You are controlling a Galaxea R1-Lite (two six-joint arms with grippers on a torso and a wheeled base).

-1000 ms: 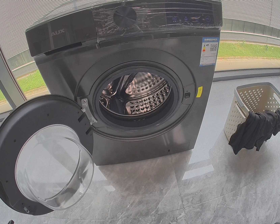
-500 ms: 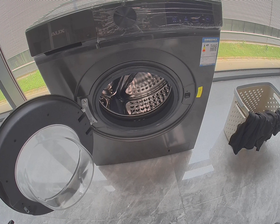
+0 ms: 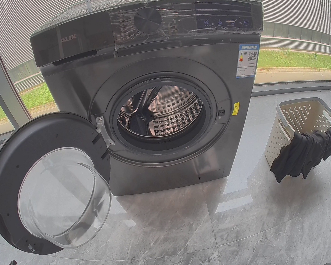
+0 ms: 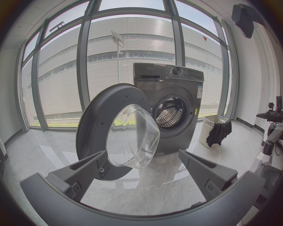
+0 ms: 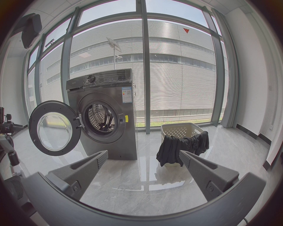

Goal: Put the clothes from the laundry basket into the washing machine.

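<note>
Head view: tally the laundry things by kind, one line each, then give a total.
Grey front-loading washing machine, round door open: 1
White perforated plastic laundry basket: 1
Black clothing draped over the basket's rim: 1 bundle
Total: 3

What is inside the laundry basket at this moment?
A black garment hangs over the front rim of the laundry basket. The far inner walls are bare; the bottom is hidden behind garment and rim.
</note>
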